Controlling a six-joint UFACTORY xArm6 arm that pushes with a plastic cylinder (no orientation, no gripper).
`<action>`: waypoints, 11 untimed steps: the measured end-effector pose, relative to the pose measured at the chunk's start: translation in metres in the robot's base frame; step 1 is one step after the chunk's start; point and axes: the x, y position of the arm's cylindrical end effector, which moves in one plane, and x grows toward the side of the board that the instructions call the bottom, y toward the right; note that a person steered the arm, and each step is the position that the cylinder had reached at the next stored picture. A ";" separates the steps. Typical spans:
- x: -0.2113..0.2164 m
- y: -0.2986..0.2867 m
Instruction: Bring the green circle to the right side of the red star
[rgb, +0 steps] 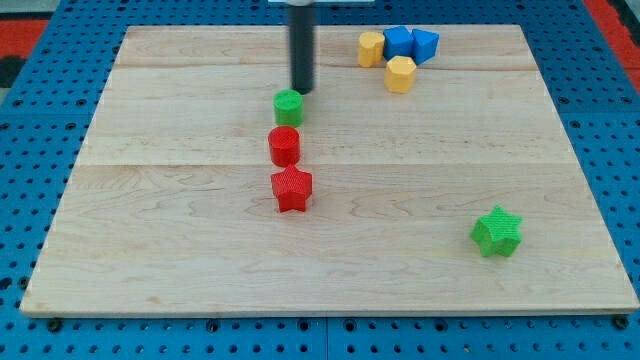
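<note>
A straight dark rod, near black with a dull sheen, enters from the view's top as 1 smooth cylinder. My tip is a blunt, flat end of the same width, with no visible markings, screws or cables.

Pale wooden worktop, blocks scattered: green circle, red cylinder and red star lined up centre; green star near right; two yellow and two blue blocks clustered far right.
</note>
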 end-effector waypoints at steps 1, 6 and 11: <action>0.036 0.041; 0.058 0.025; 0.110 0.101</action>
